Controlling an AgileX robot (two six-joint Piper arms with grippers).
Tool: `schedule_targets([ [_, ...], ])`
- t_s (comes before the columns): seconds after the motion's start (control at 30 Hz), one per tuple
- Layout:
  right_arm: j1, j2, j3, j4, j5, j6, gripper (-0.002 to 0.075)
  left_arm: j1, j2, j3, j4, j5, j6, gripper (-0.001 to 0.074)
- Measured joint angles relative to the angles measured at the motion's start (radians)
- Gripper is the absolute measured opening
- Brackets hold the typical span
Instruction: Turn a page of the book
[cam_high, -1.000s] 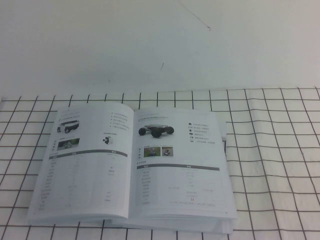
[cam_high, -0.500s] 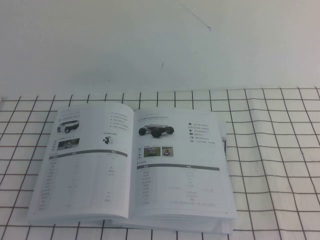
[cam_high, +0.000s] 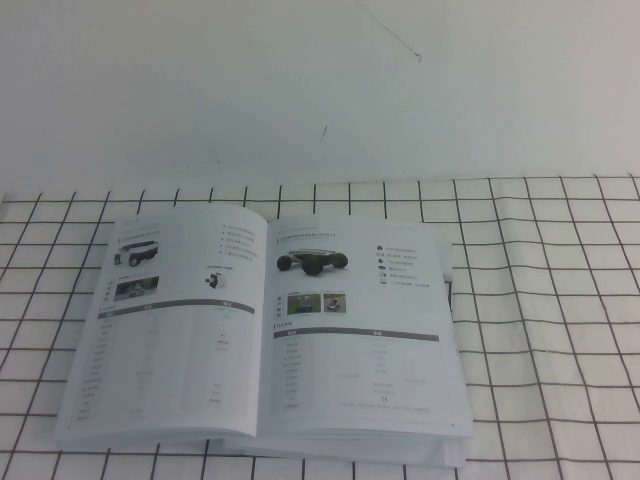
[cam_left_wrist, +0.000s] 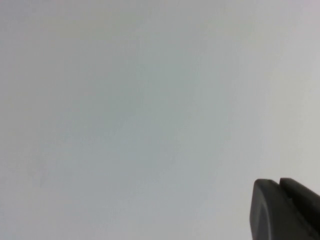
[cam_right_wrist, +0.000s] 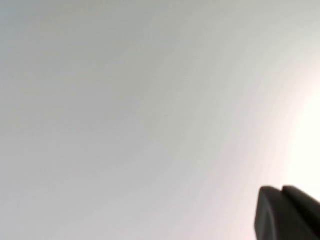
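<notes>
The book (cam_high: 265, 335) lies open and flat on the checked cloth (cam_high: 540, 300), towards the bench's near edge and left of its middle. The page (cam_high: 360, 335) with the low black wheeled vehicle photo is its right-hand leaf, lying flat. The left gripper (cam_left_wrist: 285, 210) and right gripper (cam_right_wrist: 287, 212) each show only a dark tip against blank white; both are shut and empty.

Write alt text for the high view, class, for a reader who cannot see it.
The book lies open and flat on a black-gridded white cloth, the page with a black wheeled vehicle photo facing up. Neither the left gripper nor the right gripper appears here.
</notes>
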Motion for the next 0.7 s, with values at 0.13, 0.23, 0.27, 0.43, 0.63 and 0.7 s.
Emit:
schedule_targets([
  [0.13,0.000,0.125,-0.007,0.012,0.190,-0.012,0.0000,0.000,0.121,-0.001,-0.036,0.246,-0.009,-0.0003],
  [0.23,0.000,0.190,-0.007,0.017,0.324,-0.016,0.0000,0.000,0.194,-0.001,-0.061,0.402,-0.013,-0.0003],
  [0.27,0.000,0.207,-0.007,0.020,0.352,-0.016,0.0000,0.000,0.215,-0.001,-0.063,0.449,-0.013,-0.0003],
  [0.43,0.000,0.243,-0.003,0.031,0.399,-0.018,0.0000,0.000,0.267,0.003,-0.074,0.531,-0.013,-0.0003],
  [0.63,0.000,0.250,-0.003,0.079,0.408,-0.018,0.0000,0.000,0.301,0.005,-0.116,0.549,-0.013,-0.0003],
  [0.7,0.000,0.267,-0.003,0.100,0.420,-0.018,0.0000,0.000,0.328,0.005,-0.127,0.551,-0.013,-0.0003],
])
